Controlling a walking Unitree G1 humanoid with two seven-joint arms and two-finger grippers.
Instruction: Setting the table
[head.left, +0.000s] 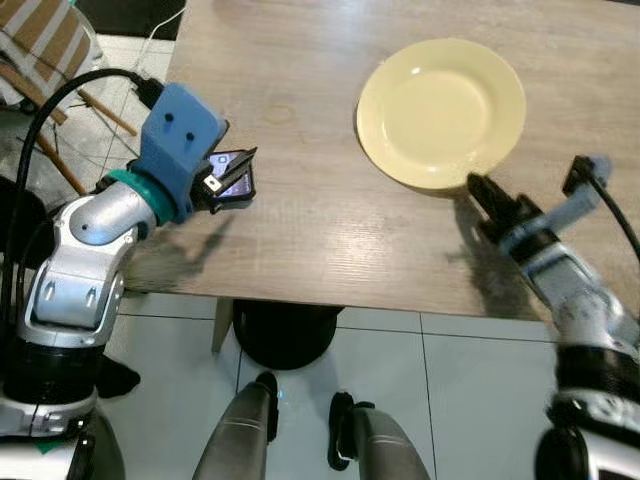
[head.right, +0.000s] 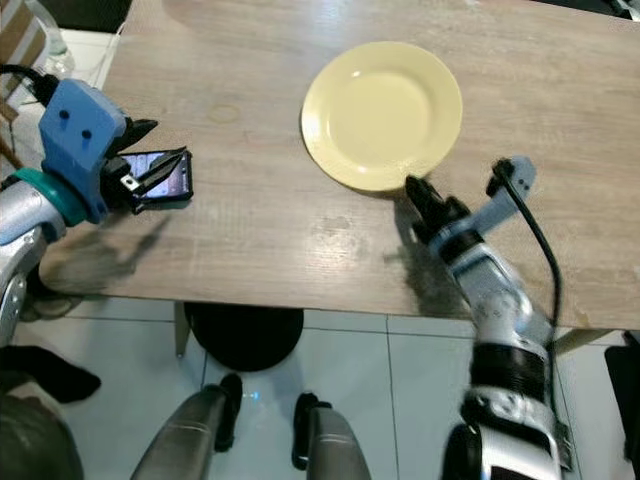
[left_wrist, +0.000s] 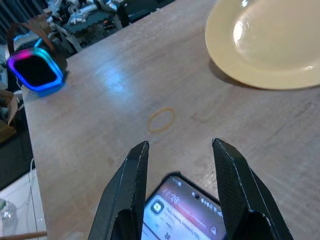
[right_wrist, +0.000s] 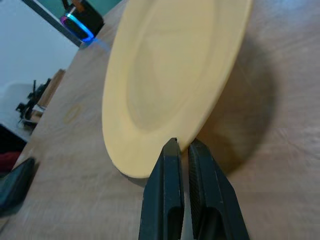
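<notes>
Bright, even indoor light falls on the wooden surface (head.left: 330, 230), with soft pale glare by its near edge. The yellow plate (head.left: 441, 112) carries small white highlights in the left wrist view and casts a dark shadow beneath its rim. The right arm (head.left: 570, 290) is motion-blurred in both eye views. In the right wrist view the close gripper (right_wrist: 183, 150) looks slightly soft.
</notes>
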